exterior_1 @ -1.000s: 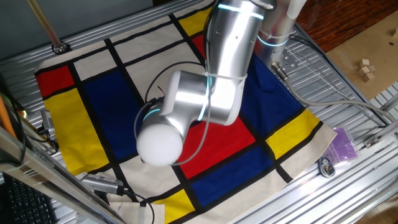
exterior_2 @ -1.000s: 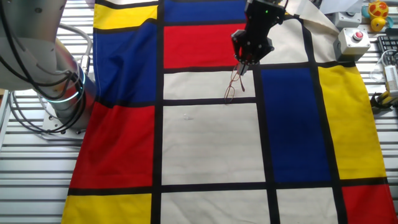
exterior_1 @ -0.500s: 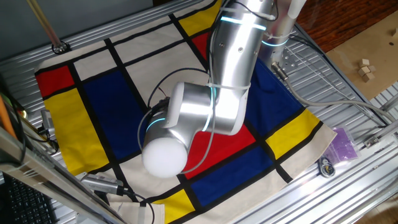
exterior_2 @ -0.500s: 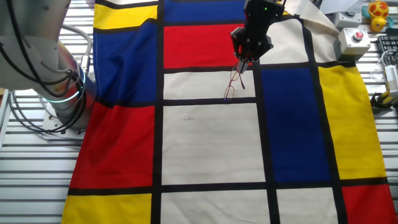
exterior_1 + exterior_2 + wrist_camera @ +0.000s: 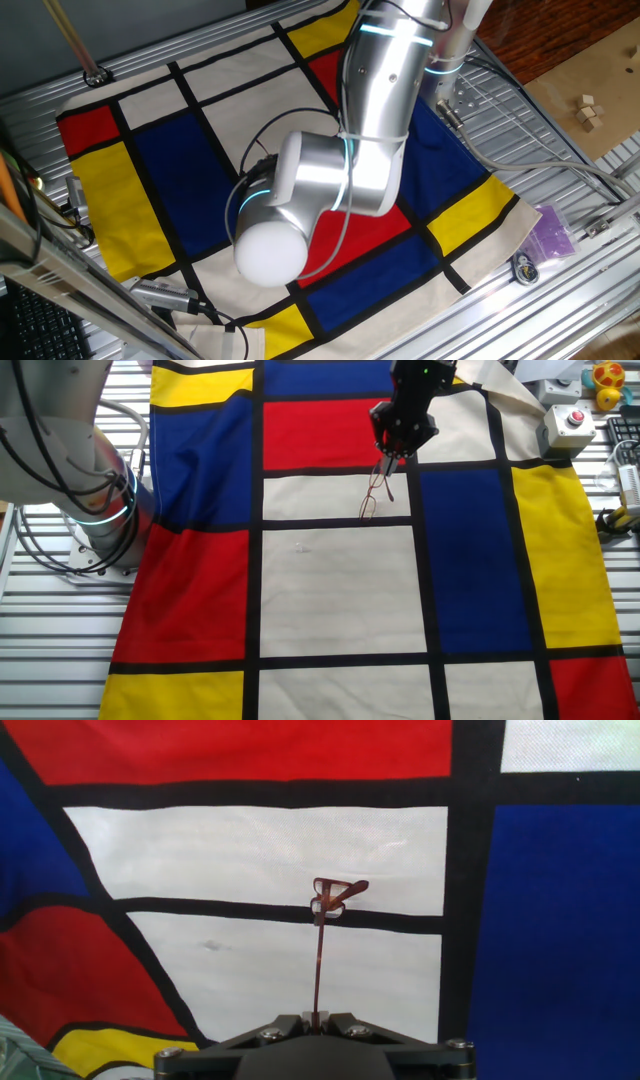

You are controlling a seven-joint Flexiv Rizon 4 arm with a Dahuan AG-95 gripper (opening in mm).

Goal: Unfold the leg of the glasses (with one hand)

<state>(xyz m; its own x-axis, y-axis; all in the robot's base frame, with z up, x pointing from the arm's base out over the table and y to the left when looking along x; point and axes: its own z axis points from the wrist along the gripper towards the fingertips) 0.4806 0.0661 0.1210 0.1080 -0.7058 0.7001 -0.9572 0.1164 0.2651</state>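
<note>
Right, so the tool [image 5: 388,460] is pinched tight on the tip of the leg [image 5: 318,965], w/ the rest of the glasses [image 5: 370,501] hanging off below it over the white cloth square, approx. at the black stripe between two white panels. Holding by the very end of the leg makes sense w/ only one hand: the frame's own weight hangs from the hinge and does the opening, no second grip needed. In the hand view the leg runs straight out from between the closed fingers and the folded frame [image 5: 334,895] sits at its far end, so the pull is along the wire, not across it. Can't tell if the lenses touch the cloth [image 5: 340,590] or hang just clear. From the first fixed view the arm [image 5: 330,170] blocks most of the glasses, little to check there. I'd guess the hinge is partway open, not fully. Risk: thin wire could slip out or bend if swung.
</note>
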